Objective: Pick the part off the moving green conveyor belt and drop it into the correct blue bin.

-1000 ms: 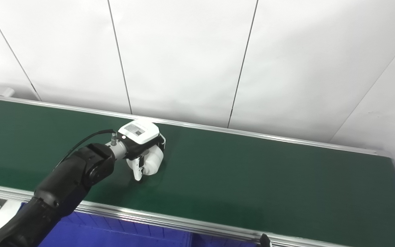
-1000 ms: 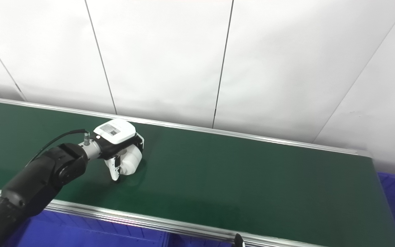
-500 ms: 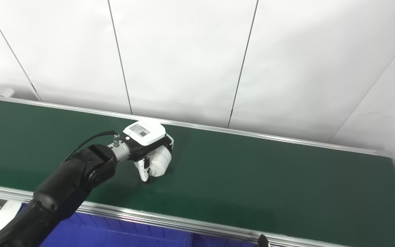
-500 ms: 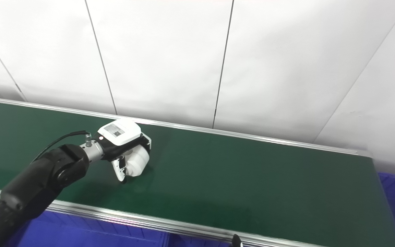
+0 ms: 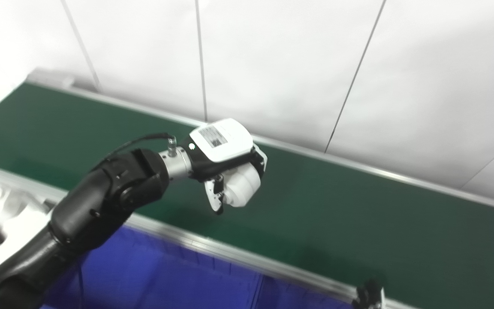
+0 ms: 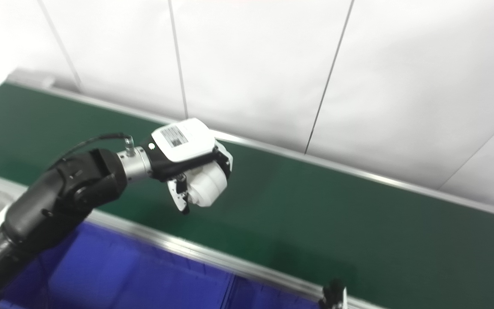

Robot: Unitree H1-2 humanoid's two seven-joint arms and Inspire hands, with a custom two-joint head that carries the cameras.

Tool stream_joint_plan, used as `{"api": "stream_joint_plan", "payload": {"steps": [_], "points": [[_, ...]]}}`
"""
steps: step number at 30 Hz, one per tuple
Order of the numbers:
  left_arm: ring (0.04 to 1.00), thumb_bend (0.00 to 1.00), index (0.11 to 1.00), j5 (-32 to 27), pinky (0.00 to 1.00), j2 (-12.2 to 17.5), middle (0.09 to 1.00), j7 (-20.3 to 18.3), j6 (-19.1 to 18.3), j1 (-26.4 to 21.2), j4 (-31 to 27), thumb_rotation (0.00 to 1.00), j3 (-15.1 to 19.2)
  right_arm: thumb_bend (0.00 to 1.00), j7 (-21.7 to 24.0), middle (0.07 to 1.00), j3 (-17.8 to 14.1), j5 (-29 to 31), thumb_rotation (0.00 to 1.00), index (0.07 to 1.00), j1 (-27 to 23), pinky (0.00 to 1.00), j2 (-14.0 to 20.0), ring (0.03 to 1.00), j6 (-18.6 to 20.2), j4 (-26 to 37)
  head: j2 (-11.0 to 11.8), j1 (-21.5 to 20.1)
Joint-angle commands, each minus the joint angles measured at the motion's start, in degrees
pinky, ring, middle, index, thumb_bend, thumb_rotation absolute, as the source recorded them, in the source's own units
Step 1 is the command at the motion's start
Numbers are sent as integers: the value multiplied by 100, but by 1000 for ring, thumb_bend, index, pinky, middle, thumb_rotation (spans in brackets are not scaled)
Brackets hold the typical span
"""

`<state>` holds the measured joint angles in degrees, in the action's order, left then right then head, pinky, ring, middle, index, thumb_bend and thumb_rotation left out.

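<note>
At lower left, a blue bin [image 5: 152, 274] is sitting below the near rail of the belt [image 5: 358, 223]. Left of center, the left hand [image 5: 225, 165] is curling its fingers around a white part [image 5: 240, 189], holding it over the belt's near half. At bottom right, only the right hand's [image 5: 369, 296] tip is showing; its state cannot be told.
</note>
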<state>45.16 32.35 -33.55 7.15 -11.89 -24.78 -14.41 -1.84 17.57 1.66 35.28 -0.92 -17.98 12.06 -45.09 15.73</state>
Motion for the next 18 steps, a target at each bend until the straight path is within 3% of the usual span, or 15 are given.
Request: {"api": "stream_joint_plan", "payload": {"steps": [1,6,9,12,18], "points": [[455,504,475,-91,455,228,505,56,-168,287,-369,0,316,807,137,1000,14,6,1000,1000,16,1000,25,1000,141,273,5,-36],[439,504,504,-128,452,326,486,156,-235,1257,-489,0,777,799,227,1000,-4,42,1000,1000,6,1000,37,1000,230,329,0,-99],[430,504,509,-86,448,286,478,403,-133,1813,-311,0,975,793,229,1000,-10,49,1000,1000,-7,1000,14,1000,248,320,-6,-172],[398,501,520,46,399,97,454,714,-151,2282,-53,0,1039,792,207,1000,-39,72,1000,1000,-58,1000,-31,1000,214,268,-4,-186],[423,503,506,589,452,-285,485,1484,-113,2745,559,0,961,817,248,1000,-57,172,1000,1000,-246,1000,-63,1000,370,203,76,-163]]}}
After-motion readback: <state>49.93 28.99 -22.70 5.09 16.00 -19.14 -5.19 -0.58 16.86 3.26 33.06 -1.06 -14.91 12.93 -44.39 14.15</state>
